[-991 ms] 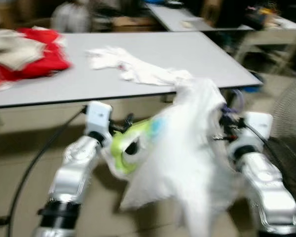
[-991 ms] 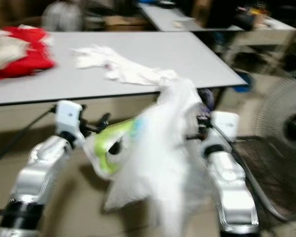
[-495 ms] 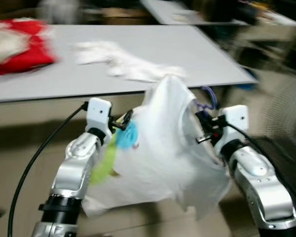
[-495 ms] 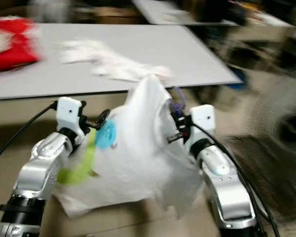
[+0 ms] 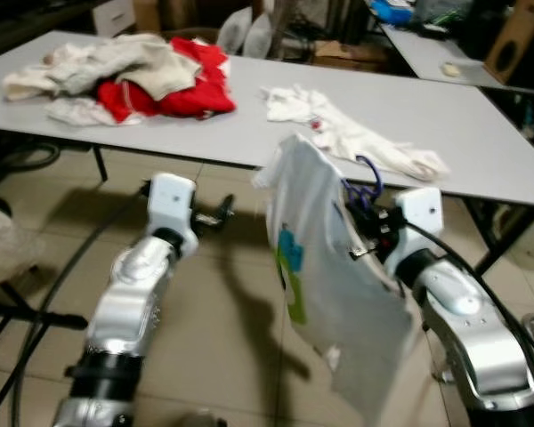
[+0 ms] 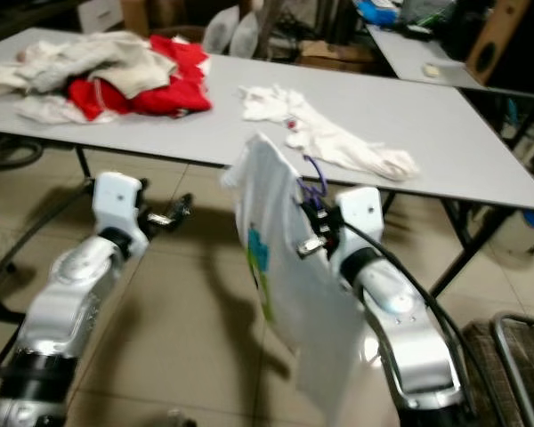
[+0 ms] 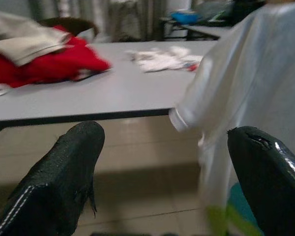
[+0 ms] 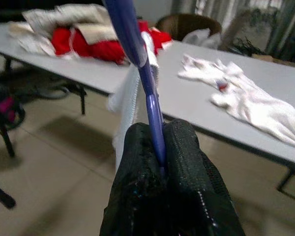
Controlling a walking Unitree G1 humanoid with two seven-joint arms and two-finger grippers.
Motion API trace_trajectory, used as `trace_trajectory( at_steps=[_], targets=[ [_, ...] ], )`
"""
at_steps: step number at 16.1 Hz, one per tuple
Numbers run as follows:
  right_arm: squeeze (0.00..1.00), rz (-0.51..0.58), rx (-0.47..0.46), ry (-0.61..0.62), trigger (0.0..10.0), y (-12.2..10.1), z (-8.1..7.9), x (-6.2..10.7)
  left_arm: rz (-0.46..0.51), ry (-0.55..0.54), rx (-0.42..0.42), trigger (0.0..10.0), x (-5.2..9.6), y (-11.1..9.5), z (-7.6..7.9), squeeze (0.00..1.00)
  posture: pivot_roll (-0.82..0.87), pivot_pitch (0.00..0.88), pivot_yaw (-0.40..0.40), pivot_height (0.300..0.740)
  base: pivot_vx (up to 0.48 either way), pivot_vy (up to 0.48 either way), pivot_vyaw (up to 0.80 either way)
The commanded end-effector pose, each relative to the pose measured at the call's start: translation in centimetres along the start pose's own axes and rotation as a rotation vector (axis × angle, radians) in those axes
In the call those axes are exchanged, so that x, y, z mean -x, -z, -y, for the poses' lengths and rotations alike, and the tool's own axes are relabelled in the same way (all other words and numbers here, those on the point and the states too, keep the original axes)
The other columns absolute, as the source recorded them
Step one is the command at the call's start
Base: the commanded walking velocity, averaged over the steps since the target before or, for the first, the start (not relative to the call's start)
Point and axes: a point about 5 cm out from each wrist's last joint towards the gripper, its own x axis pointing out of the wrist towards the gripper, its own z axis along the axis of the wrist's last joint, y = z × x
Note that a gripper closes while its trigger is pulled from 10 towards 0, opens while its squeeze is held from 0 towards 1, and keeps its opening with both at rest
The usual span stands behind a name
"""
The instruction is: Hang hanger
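Hanger point(image 8: 137, 54): thin blue plastic, smooth, pinched between the pressed-together black fingers point(image 8: 191, 162) of the right gripper point(image 5: 363, 233), held out near the table's front edge. A white T-shirt point(image 5: 325, 294), soft knit with a blue-green print, drapes from it toward the tiled floor point(image 5: 222, 329). Left gripper point(image 5: 218, 216) to the left, fingers spread, holding nothing. Grey table point(image 5: 481, 124) beyond carries a red and beige clothes heap point(image 5: 142, 76) and a crumpled white garment point(image 5: 347, 133). Judgement: shirt is on the hanger; hanging it up remains, no rail in sight.
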Motion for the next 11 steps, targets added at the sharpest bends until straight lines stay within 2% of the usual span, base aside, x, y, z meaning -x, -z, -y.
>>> trace_trajectory(
  at_steps=[1, 6, 10, 11],
  targets=[
    [0.0, 0.03, -0.007, 0.058, 10.0, -0.4, 1.17, 0.22, 0.026, 0.036, -0.002, 10.0, -0.47, -0.69, 0.8, 0.0, -0.15, 0.0, -0.032, 0.74, 0.262, 0.0, 0.0],
    [0.0, 0.017, -0.02, 0.052, 10.0, -0.08, 0.8, 0.2, 0.024, 0.048, -0.004, 10.0, -0.54, -0.6, 1.0, 0.0, -0.15, 0.0, -0.031, 0.74, 0.262, 0.0, 0.0],
    [0.0, 0.011, -0.033, 0.056, 10.0, -0.1, 1.09, 0.07, 0.033, 0.079, -0.016, 10.0, -0.97, -0.91, 1.36, 0.0, -0.15, 0.0, -0.031, 0.74, 0.261, 0.0, -0.68],
    [0.0, 0.019, -0.032, 0.052, 10.0, -0.2, 1.1, 0.05, 0.036, 0.091, -0.016, 10.0, -1.1, -1.05, 1.46, 0.0, -0.15, 0.0, -0.031, 0.74, 0.0, 0.0, 0.0]
  ],
)
